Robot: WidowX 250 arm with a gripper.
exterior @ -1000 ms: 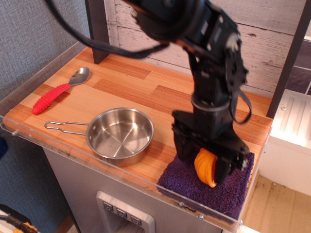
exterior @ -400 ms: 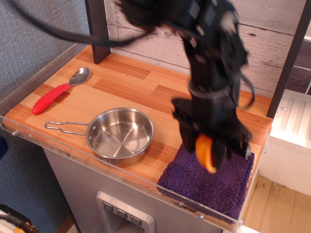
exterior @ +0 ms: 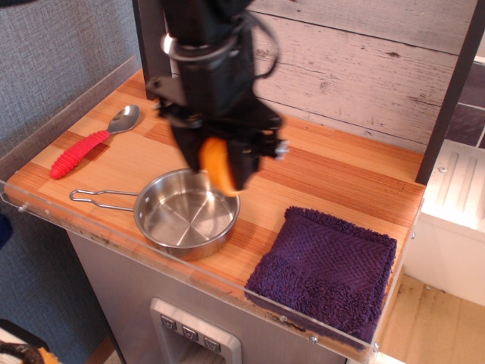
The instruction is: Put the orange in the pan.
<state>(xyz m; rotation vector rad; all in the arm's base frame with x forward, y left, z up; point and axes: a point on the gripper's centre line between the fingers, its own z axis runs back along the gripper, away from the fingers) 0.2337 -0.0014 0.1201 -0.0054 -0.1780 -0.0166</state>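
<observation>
Clamped on the orange (exterior: 216, 164), the black pincer (exterior: 218, 168) hangs above the pan's (exterior: 186, 213) rim at about one o'clock, the fruit clear of the steel. On the wooden counter (exterior: 318, 171) the pan sits with its wire handle pointing to nine o'clock. A red-handled spoon (exterior: 92, 140) lies at ten o'clock from the pan, and a purple towel (exterior: 326, 269) lies at four o'clock.

Orange (exterior: 215, 164) in tool (exterior: 218, 168) above pan (exterior: 186, 213)
</observation>
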